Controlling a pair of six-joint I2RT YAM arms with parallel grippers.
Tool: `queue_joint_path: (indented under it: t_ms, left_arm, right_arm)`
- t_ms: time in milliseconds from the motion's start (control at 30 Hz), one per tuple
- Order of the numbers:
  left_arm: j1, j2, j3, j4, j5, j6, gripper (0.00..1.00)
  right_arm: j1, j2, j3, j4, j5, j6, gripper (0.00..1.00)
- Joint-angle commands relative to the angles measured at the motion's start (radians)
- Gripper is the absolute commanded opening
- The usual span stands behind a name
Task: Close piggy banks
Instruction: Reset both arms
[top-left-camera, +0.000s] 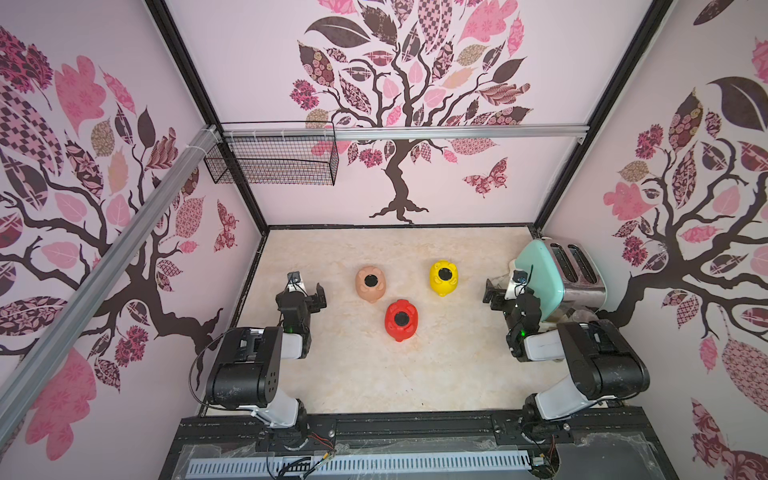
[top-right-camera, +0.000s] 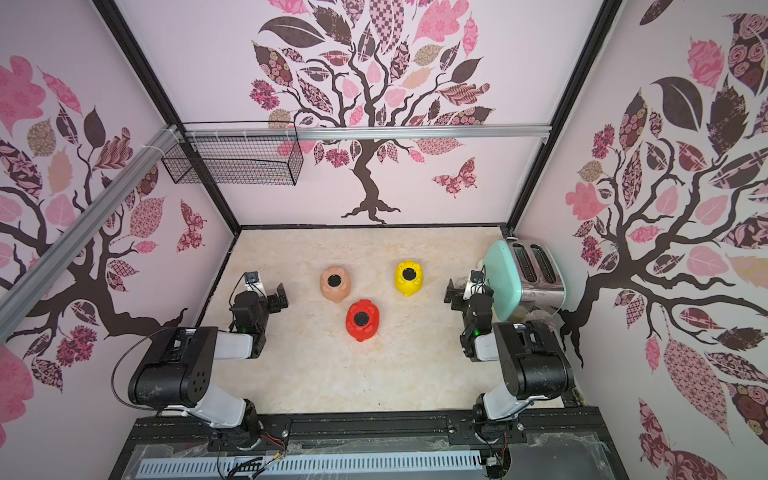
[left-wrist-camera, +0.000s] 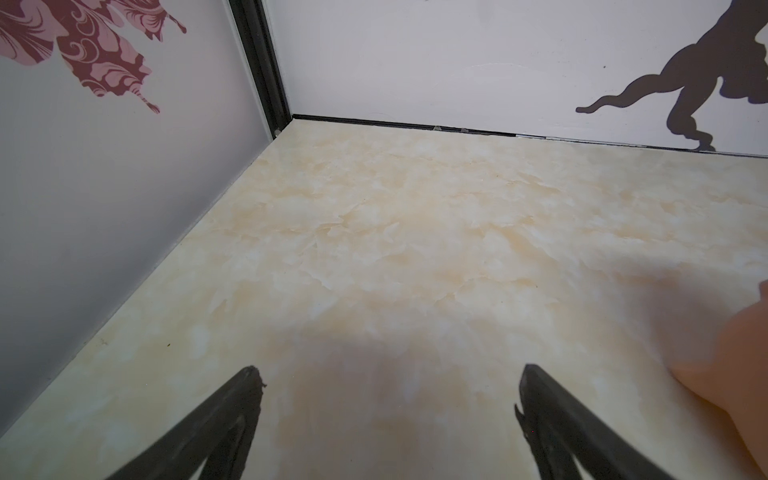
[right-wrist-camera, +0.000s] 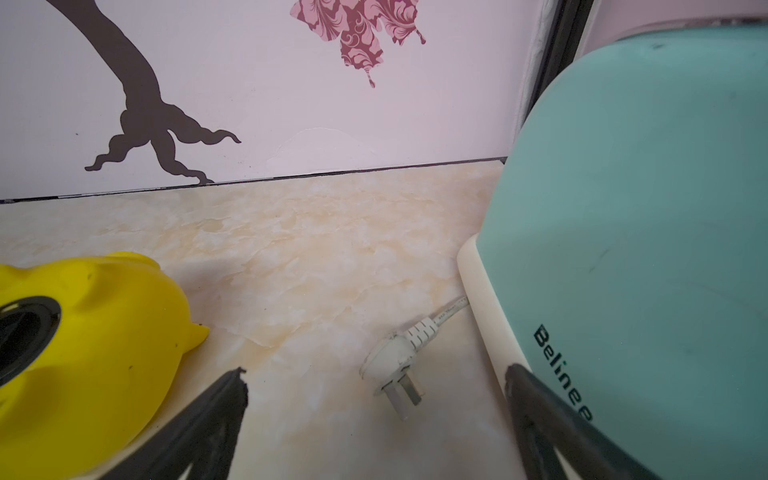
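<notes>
Three rounded plastic piggy banks (top-left-camera: 392, 331) on marbled tabletop (top-left-camera: 353, 374); both pairs of jaws wide, empty.

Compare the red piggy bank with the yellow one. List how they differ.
Colour: the red piggy bank is red, the yellow piggy bank yellow. Place: the red one lies mid-table, nearer the robot's base; the yellow one lies farther back, toward the toaster. View: the yellow one shows in the right wrist view, beside the open right pincer; the red one shows in neither wrist view. Shared: both lie belly up, black round on top, untouched.
</notes>
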Motion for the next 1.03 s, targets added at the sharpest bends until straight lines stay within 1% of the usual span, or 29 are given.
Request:
queue_joint_path:
  t_ms: [0,67,700,833,1000]
  left_arm:
    - [0.003,-0.005,-0.006,0.024,0.023,0.015,0.98]
    - [0.003,-0.014,0.001,-0.008,0.021,0.007,0.98]
    - [0.003,-0.01,0.002,-0.003,0.022,0.007,0.98]
    - [0.004,0.002,0.024,-0.031,0.025,0.005,0.98]
    - [0.004,-0.009,0.003,-0.003,0.026,0.006,0.98]
  right_arm:
    - [-0.006,-0.018,-0.001,-0.068,-0.026,0.011,1.0]
    - [-0.004,-0.018,-0.007,-0.054,-0.025,0.01,1.0]
    - [-0.001,-0.019,-0.005,-0.057,-0.019,0.01,1.0]
    - [-0.002,-0.019,-0.005,-0.058,-0.02,0.01,1.0]
    - [-0.002,-0.019,-0.005,-0.058,-0.02,0.01,1.0]
